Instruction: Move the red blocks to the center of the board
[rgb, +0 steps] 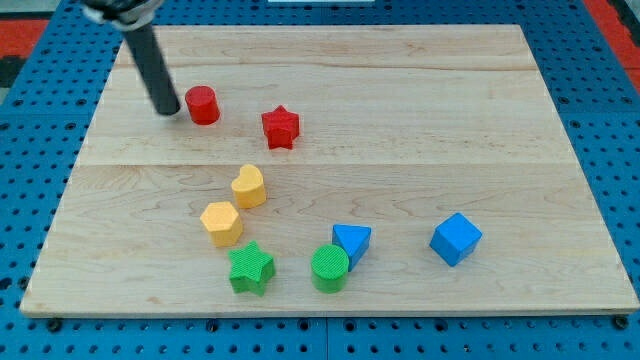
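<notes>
**Rod tip moving beside red cylinder, far-left of board**

My tip is moving on the wooden board at its far-left, just left of the red cylinder; whether the two touch can't be told, the gap looks slim. No gripper on this rig, just a straight dark rod, so nothing is held and there's no open/closed state to give.

Red star lies right of the cylinder & slightly nearer, apart from it. Both reds are in the far-left part of the board, left of center.

Nearer, approx. mid-left: yellow heart, w/ yellow hexagon just beside it to the near-left. Along the near edge: green star, then green cylinder to its right. Blue triangle stands at the green cylinder's far-right side, touching or nearly so. Blue cube sits alone further right, well apart from the rest.

Board rests on a blue pegboard table. The tip is well apart from every yellow, green & blue block.
</notes>
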